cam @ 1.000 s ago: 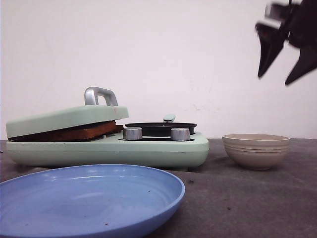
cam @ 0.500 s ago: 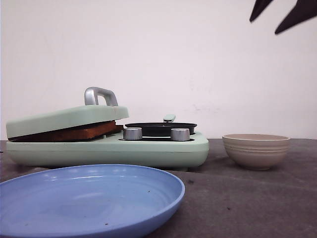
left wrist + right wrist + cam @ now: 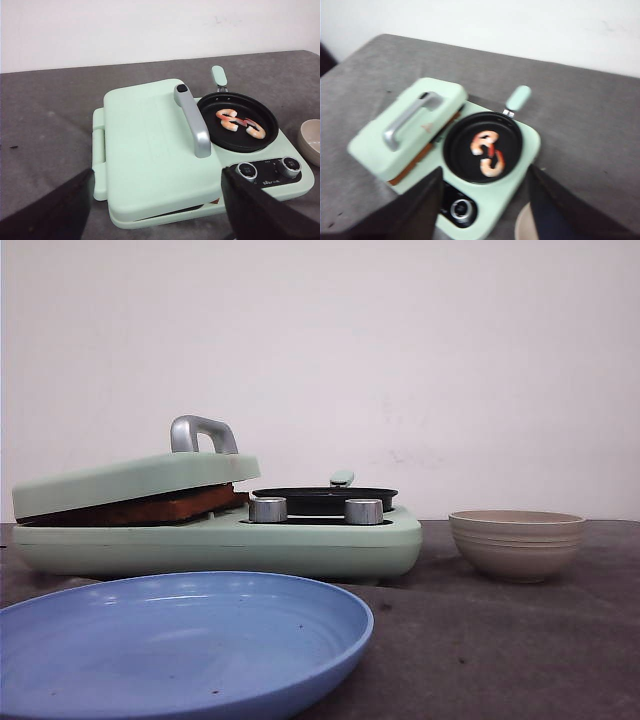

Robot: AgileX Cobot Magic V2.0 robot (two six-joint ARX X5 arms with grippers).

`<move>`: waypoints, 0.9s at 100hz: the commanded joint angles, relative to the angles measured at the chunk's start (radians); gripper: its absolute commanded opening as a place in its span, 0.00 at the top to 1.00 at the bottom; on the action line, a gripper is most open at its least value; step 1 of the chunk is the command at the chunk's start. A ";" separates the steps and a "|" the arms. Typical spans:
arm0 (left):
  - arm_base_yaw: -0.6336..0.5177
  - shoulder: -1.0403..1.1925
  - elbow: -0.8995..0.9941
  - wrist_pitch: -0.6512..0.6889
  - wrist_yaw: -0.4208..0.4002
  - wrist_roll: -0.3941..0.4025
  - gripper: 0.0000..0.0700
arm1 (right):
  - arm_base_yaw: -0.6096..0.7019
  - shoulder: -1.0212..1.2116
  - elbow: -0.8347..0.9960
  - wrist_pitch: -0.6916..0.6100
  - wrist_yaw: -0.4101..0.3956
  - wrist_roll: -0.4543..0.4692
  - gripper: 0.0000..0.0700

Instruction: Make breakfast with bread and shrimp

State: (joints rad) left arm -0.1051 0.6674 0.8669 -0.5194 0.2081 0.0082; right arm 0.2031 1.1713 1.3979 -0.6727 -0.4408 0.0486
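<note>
The bread shows only as a brown crust edge (image 3: 150, 508) clamped under the shut mint-green lid (image 3: 130, 480) of the breakfast maker; the edge also shows in the right wrist view (image 3: 422, 155). Two pink shrimp (image 3: 240, 122) lie in the black pan (image 3: 325, 498), and they also show in the right wrist view (image 3: 487, 152). My left gripper (image 3: 157, 172) is open and empty, high above the lid's front edge. My right gripper (image 3: 486, 169) is open and empty, high above the pan and knobs. Neither gripper shows in the front view.
The lid has a silver handle (image 3: 200, 430). Two silver knobs (image 3: 315, 510) sit at the maker's front. A beige bowl (image 3: 517, 543) stands to the right of the maker. A blue plate (image 3: 180, 640) lies in front of it, near the camera.
My right gripper has risen from the upper right of the front view and gone out of it. Nothing on the table has moved.
</note>
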 commanded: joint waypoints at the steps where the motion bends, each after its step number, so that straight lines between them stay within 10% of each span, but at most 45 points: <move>1: 0.000 0.005 0.011 0.010 0.002 -0.001 0.39 | 0.018 -0.003 0.014 0.007 -0.012 -0.025 0.74; 15: 0.000 0.005 0.011 0.010 0.002 -0.001 0.44 | 0.051 -0.027 0.001 0.006 -0.043 -0.072 0.95; 35: 0.000 0.005 0.011 0.010 0.002 -0.001 1.00 | 0.082 -0.068 -0.077 0.008 -0.060 -0.093 1.00; 90: 0.000 -0.023 -0.010 0.122 0.166 -0.053 1.00 | 0.158 -0.348 -0.606 0.470 -0.085 -0.060 1.00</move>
State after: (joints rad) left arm -0.1051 0.6586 0.8627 -0.4370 0.3668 -0.0227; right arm 0.3431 0.8471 0.8299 -0.2607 -0.5228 -0.0292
